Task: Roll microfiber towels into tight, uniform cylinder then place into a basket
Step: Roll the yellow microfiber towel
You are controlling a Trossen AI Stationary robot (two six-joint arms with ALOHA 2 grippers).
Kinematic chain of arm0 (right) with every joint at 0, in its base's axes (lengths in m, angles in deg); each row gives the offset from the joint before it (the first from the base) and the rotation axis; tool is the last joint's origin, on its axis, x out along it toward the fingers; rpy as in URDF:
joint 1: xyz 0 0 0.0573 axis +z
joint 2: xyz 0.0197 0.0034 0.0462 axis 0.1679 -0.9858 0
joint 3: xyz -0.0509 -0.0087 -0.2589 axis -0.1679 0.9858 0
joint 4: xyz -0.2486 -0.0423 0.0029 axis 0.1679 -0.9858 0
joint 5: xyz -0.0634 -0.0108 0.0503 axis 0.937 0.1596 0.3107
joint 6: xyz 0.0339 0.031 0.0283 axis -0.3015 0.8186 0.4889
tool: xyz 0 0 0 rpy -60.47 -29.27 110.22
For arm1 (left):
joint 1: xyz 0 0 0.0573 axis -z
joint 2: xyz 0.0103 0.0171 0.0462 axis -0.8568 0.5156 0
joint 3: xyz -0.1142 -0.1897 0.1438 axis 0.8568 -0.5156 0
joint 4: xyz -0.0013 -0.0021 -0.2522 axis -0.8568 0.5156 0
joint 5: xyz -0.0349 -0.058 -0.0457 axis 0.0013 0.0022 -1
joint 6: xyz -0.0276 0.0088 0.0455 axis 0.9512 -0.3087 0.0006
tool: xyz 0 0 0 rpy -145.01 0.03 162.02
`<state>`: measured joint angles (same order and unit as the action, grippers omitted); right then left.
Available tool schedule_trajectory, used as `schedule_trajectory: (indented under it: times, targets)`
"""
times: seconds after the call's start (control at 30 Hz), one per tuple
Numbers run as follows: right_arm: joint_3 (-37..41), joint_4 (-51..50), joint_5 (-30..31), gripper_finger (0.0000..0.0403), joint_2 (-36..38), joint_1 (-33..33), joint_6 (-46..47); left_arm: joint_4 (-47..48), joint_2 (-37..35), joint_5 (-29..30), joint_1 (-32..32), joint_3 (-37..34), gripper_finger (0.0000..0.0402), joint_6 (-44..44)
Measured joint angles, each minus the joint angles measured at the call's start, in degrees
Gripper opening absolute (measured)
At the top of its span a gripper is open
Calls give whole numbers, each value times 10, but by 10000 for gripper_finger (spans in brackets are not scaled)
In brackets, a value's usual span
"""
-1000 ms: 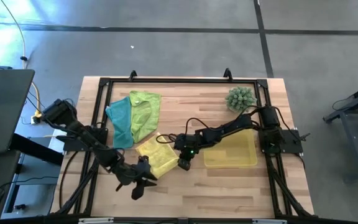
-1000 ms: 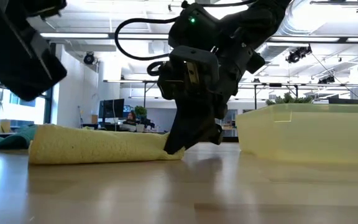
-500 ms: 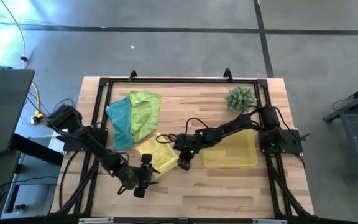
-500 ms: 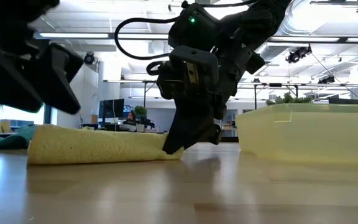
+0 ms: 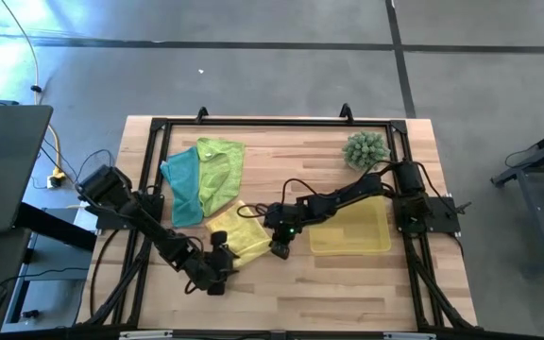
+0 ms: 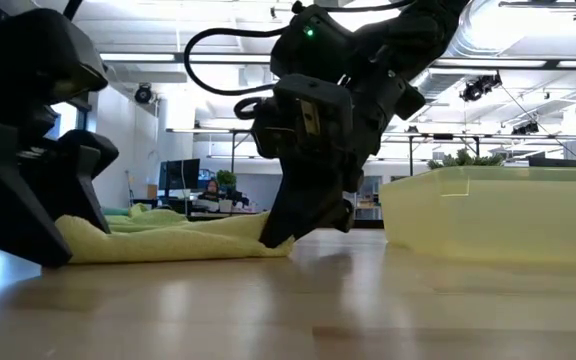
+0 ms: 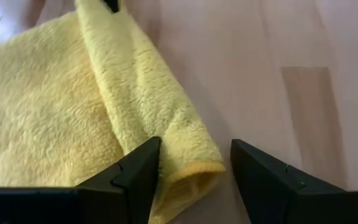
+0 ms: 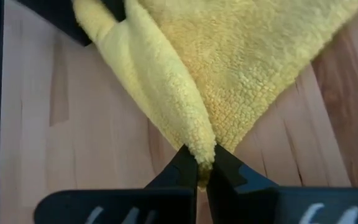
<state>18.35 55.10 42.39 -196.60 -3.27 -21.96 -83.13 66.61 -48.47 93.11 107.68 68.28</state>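
The yellow towel (image 5: 236, 238) lies partly rolled at about six o'clock from the table's (image 5: 348, 293) middle, and each arm has one end of it. The right gripper (image 8: 205, 167), at the towel's three o'clock end, is pressed together on a pinch of the rolled edge. The left gripper (image 7: 194, 163) sits at the seven o'clock end with its fingers spread, the end of the roll lying between them but not gripped. My worry is that end: the roll there looks soft and open like a tube, so if the fingers close off-centre they may catch only the outer layer, and the inside would slacken when they lift. If the two arms then pull unevenly, the thin pinch on the right could slip out and the towel would fall flat. The loose flap spreading toward twelve o'clock is not rolled in yet; lifting now would leave it dangling, hardly a tight cylinder. The basket (image 5: 378, 247) waits at three o'clock, close by the right arm, and a sagging roll could catch on its near wall. The teal towel (image 5: 183, 181) and green towel (image 5: 220, 170) lie heaped at eleven o'clock, clear of this move, and the plant (image 5: 366, 149) stands at one o'clock.
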Motion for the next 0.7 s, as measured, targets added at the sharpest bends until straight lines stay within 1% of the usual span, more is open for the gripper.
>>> schedule_trajectory:
  times: [0.07,0.13,0.23,0.37,0.4,0.47,0.57,0.63,0.7]
  targets:
    - [0,1,-3,5,0,0,-26,8,0,2,0,0,176,28]
    - [0,0,-5,22,2,0,-55,16,0,4,0,0,155,42]
    - [1,-5,-5,62,17,0,-94,30,2,7,0,0,106,53]
    - [1,-31,-8,115,50,0,-158,37,4,18,2,0,30,47]
    - [1,-37,-8,125,58,1,-178,37,4,22,4,0,17,43]
    - [1,-35,-7,141,73,11,-226,38,5,29,7,-1,11,40]
    - [1,-13,3,152,85,45,-331,42,5,34,12,-1,23,38]
    - [1,1,41,152,85,73,-416,42,5,33,14,-1,27,38]
    - [0,21,103,149,77,100,-491,42,5,34,16,-2,25,42]
